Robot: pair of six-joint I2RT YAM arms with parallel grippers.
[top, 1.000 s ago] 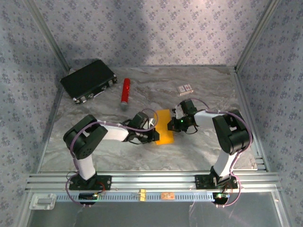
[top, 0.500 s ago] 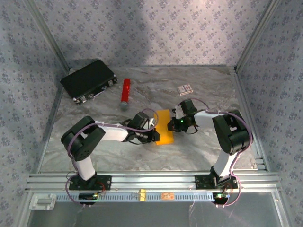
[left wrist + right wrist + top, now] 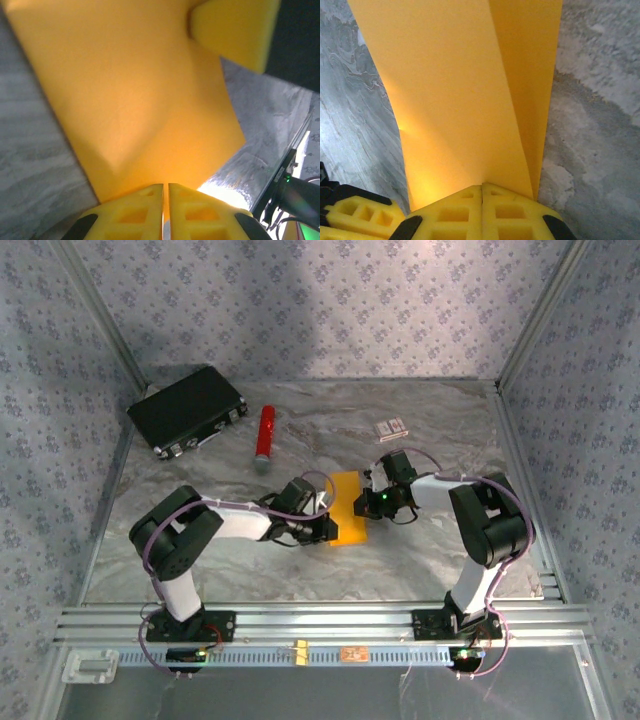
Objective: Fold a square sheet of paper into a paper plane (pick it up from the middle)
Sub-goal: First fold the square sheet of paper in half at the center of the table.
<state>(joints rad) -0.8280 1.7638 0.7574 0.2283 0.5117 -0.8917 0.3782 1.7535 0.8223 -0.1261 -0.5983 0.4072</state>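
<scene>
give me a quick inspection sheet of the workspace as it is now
surface: grey marbled table, nothing spilled
job's things: orange-yellow paper mid-table between both hands, two layers in the right wrist view
clutter: black case, red cylinder, small white-and-red box, all farther back, apart from the paper
hands: left hand slightly open at the paper, right hand shut on the paper
cables: lavender cable looped along each arm
surroundings: patterned walls, aluminium rails at the near edge

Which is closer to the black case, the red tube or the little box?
The red tube, just right of the black case; the little box lies much farther right.
</scene>
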